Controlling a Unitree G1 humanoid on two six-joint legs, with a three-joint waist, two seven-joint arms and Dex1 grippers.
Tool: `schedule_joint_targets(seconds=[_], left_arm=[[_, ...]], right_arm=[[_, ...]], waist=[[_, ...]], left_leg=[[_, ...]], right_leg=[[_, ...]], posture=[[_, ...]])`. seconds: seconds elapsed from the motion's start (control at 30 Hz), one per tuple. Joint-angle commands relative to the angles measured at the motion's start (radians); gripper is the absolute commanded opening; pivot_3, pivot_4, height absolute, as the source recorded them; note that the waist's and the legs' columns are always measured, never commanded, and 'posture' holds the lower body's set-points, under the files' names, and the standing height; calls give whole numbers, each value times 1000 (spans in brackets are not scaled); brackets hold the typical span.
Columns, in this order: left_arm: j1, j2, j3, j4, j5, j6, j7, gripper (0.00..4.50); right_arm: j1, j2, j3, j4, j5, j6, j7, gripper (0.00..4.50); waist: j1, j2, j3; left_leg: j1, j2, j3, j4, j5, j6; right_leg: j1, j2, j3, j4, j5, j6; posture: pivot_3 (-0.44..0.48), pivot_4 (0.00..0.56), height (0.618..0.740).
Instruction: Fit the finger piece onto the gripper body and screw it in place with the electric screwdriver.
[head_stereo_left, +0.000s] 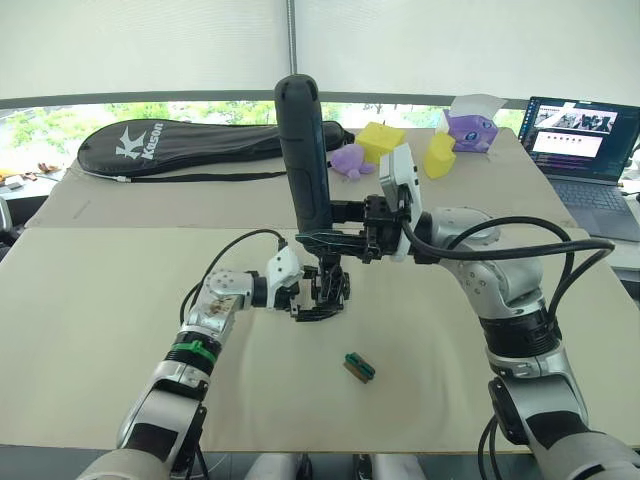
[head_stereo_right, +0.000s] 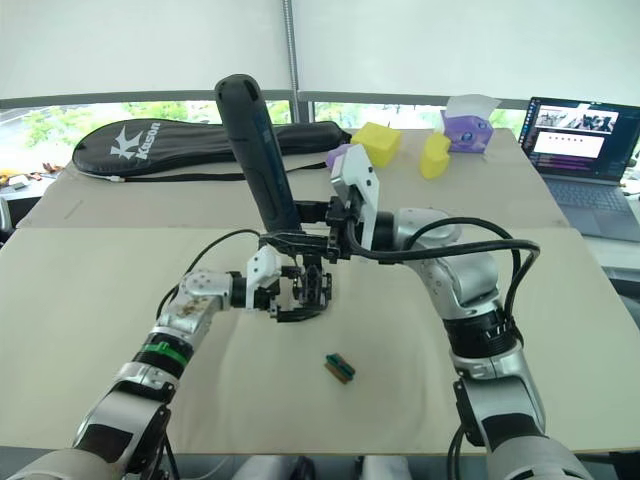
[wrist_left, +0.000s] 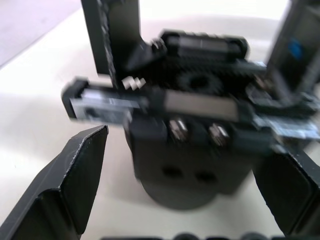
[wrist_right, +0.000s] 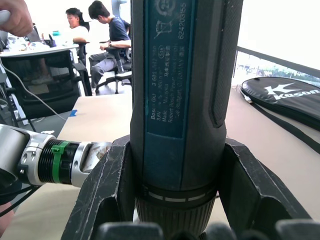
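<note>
Screwdriving at frame centre: right gripper (head_stereo_left: 345, 238) clamps the electric screwdriver (head_stereo_left: 304, 150) upright over the gripper body (head_stereo_left: 328, 287), which sits between the left gripper (head_stereo_left: 308, 297) fingers — seemingly parted. Keep the bit plumb — press lightly.

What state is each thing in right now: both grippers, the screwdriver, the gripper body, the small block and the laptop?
Right gripper: shut on the electric screwdriver.
Electric screwdriver: held upright, bit end down over the gripper body.
Left gripper: fingers either side of the gripper body; grip unclear.
Gripper body: between those fingers.
Green-and-black block: lying loose on the table.
Laptop: open, screen lit.
</note>
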Motion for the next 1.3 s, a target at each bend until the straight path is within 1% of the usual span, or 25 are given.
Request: schedule_joint_targets(seconds=[0.03, 0.07, 0.23, 0.4, 0.83, 0.97, 1.07, 1.3], left_arm=[[-37, -2, 9, 52, 15, -58, 7, 3166], [-42, -1, 8, 67, 19, -68, 2, 2818], [-65, 2, 13, 127, 26, -100, -18, 2837], [-74, 7, 16, 153, 29, -118, -29, 2837], [-60, 11, 24, 157, 35, -137, -16, 2837], [-57, 15, 28, 154, 34, -137, -10, 2837], [-52, 21, 30, 147, 33, -136, -10, 2837], [-51, 26, 31, 149, 33, -140, -7, 2837]], right_arm=[[18, -13, -24, -28, -2, -29, 4, 1912], [22, -13, -23, -26, 0, -32, 9, 1912], [27, -22, 3, 33, -3, -7, 46, 1912], [23, -35, 40, 108, -37, -24, 102, 1912], [-36, -45, 148, 287, -149, -70, 165, 1912], [-39, -43, 152, 315, -165, -102, 180, 1912], [-31, -50, 156, 322, -176, -126, 198, 1912], [-24, -47, 158, 319, -177, -131, 200, 1912]], waist=[[0, 0, 0], [1, -1, 0], [-1, -2, -2], [-3, -4, -6], [-4, -8, -18], [-4, -8, -19], [-4, -8, -19], [-4, -8, -19]], left_leg=[[0, 0, 0, 0, 0, 0], [0, 0, 0, 0, 0, 0], [1, 0, 0, 0, 0, 0], [1, 1, 0, 0, 0, 0], [3, 3, -2, 0, 0, 0], [4, 2, -3, 0, 0, 0], [8, 3, -3, -1, 0, 0], [12, 3, -3, -2, -1, 1]], right_leg=[[0, 0, 0, 0, 0, 0], [0, 0, 0, 0, 0, 0], [1, -1, 0, 0, 0, 0], [1, -1, 1, 0, 0, 0], [3, -1, 2, -2, 0, 0], [4, -1, 2, -2, 0, 0], [8, -1, 2, -3, 0, 0], [11, -2, 3, -4, 0, 0]], posture=[[0, 150, 737], [0, 150, 737], [0, 150, 737], [0, 150, 737], [0, 150, 737], [0, 150, 737], [0, 150, 737], [0, 150, 737]])
